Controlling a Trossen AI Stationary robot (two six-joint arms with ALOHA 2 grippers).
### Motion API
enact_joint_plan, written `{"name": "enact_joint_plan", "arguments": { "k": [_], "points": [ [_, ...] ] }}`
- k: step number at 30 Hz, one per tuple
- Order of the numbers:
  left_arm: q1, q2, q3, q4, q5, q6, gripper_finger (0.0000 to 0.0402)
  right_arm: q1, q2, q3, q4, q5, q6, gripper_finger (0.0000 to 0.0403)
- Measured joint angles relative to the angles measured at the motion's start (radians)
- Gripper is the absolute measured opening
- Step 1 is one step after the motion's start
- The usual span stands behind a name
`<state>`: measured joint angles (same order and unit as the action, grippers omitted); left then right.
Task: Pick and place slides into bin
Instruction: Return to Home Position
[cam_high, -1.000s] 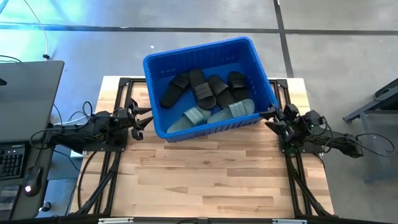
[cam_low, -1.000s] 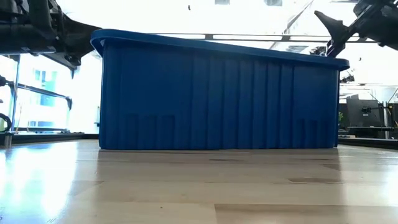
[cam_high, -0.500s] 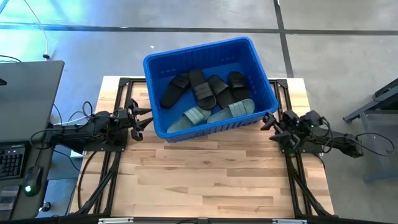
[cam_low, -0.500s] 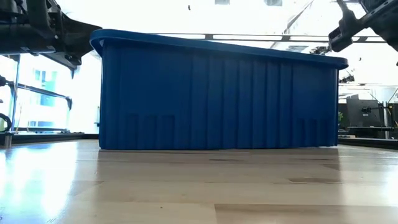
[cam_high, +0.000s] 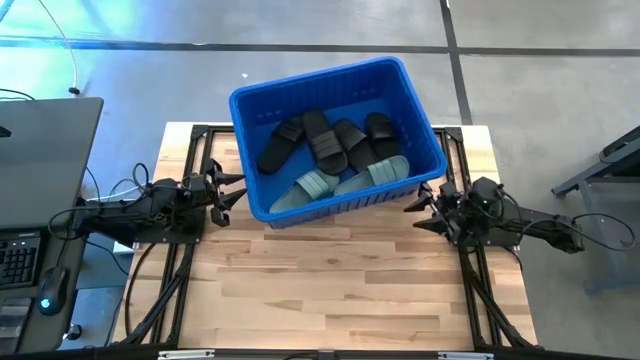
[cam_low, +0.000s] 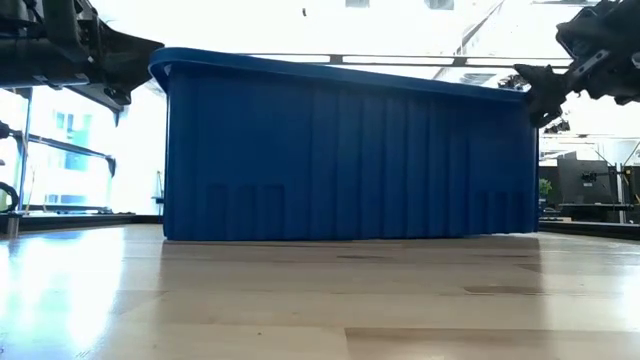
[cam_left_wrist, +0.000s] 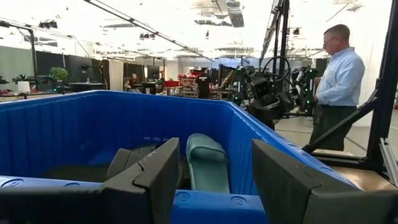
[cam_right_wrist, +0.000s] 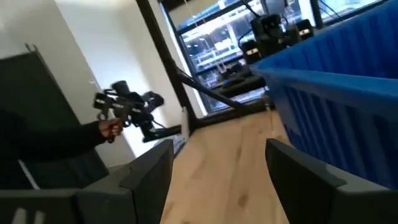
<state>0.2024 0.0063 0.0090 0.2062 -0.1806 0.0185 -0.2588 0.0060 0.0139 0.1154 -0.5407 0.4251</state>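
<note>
High view: all six slides lie inside the bin, four black in a row across the middle, two sage green along the wall nearest the frame bottom. The bin sits at the far edge of the desk, upper centre of the frame, turned slightly askew. No writing on it is legible.

The left end effector is at mid-left, just beside the bin's left wall and not touching it, fingers apart and holding nothing. The right end effector is at mid-right, off the bin's lower right corner, fingers spread and likewise holding nothing.

In the left wrist view a green slide leans on the inner wall.

The desk is pale wood planks on a black frame. A dark bench with a keyboard is at far left. The floor is grey concrete with dark seams.

In the low view the bin's ribbed blue wall fills the centre, standing flat on the desk, with bright windows behind. In the room beyond, a person in a pale blue shirt stands at the upper right of the left wrist view.
</note>
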Motion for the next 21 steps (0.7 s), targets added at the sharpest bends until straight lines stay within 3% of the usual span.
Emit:
{"name": "enact_joint_plan", "arguments": {
  "k": [10, 21],
  "points": [
    [0.000, 0.000, 0.000, 0.000, 0.004, 0.003, 0.0184, -0.001, 0.001, 0.002, -0.065, 0.092, 0.002, 0.0245],
    [0.000, 0.000, 0.000, -0.001, 0.004, 0.003, 0.0184, 0.000, 0.001, 0.002, -0.065, 0.093, 0.013, 0.0245]
  ]
}}
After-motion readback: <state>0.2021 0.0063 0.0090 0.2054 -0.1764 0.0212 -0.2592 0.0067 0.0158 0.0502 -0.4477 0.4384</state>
